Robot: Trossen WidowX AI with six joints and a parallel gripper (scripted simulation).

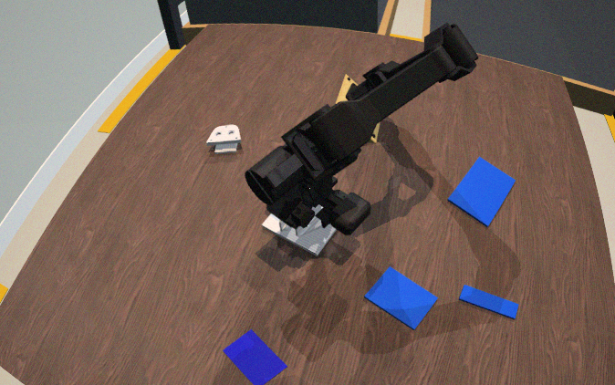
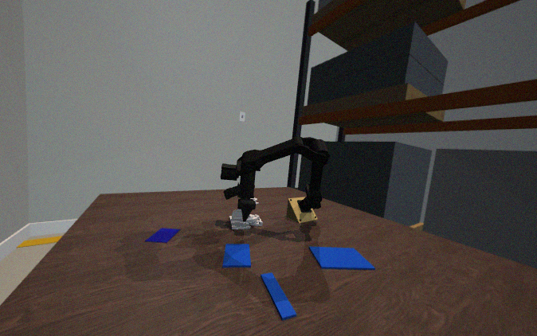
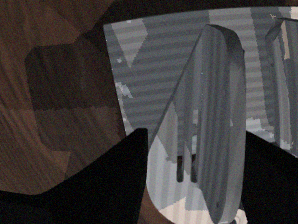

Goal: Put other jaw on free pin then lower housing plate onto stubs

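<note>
The grey-white base (image 1: 317, 248) (image 2: 241, 227) (image 3: 155, 75) lies on the table under the arm. My gripper (image 1: 315, 217) (image 2: 244, 218) (image 3: 189, 137) points down over it, shut on a grey jaw (image 3: 215, 100). The jaw stands between the black fingers, with its rounded far end over the base. Whether it touches the base or sits on its pin cannot be told. The other jaw (image 3: 287, 90) shows at the right edge of the wrist view. The pins and the gear teeth are hidden. The white housing plate (image 1: 226, 132) (image 2: 255, 201) lies apart, behind the base, with its stub side down.
A yellow bracket (image 1: 344, 89) (image 2: 295, 211) stands at the arm's foot. Flat blue pieces (image 1: 484, 192) (image 1: 401, 298) (image 1: 489, 302) (image 2: 342, 258) lie on the camera side and right. A darker blue piece (image 1: 255, 358) (image 2: 163, 235) lies apart from them. Shelving with dark boxes stands behind.
</note>
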